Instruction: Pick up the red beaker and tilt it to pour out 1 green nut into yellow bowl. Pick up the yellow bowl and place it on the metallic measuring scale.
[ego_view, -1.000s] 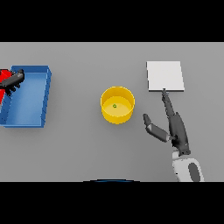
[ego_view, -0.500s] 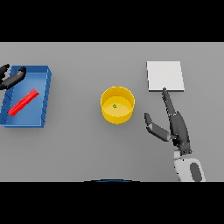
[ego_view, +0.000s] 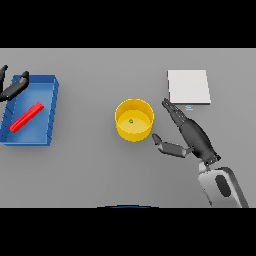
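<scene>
Pour step looks done: one green nut (ego_view: 131, 121) sits inside the yellow bowl (ego_view: 134, 131), mid-table. Red beaker (ego_view: 26, 117) lies on its side in the blue tray (ego_view: 52, 109) at far left, not held. Left hand (ego_view: 14, 87) is at the tray's far-left corner, fingers straight and apart, holding nothing; partly cut off by the view's edge, so its exact pose is a guess.

Step in hand, by my read: reach for the bowl. Right hand (ego_view: 192, 136) is just right of the bowl, fingers extended and spread toward its far-right side, thumb pointing left toward the near-right rim. Not touching the bowl as far as I can tell, and nothing is clamped.

Metallic measuring scale (ego_view: 188, 87) lies flat, right of and farther than the bowl, just beyond the right hand's fingertips.

Next move calls for sliding the right hand left, closing thumb and fingers on the bowl's wall, lifting level so the nut stays in, then carrying it right and far onto the scale.
</scene>
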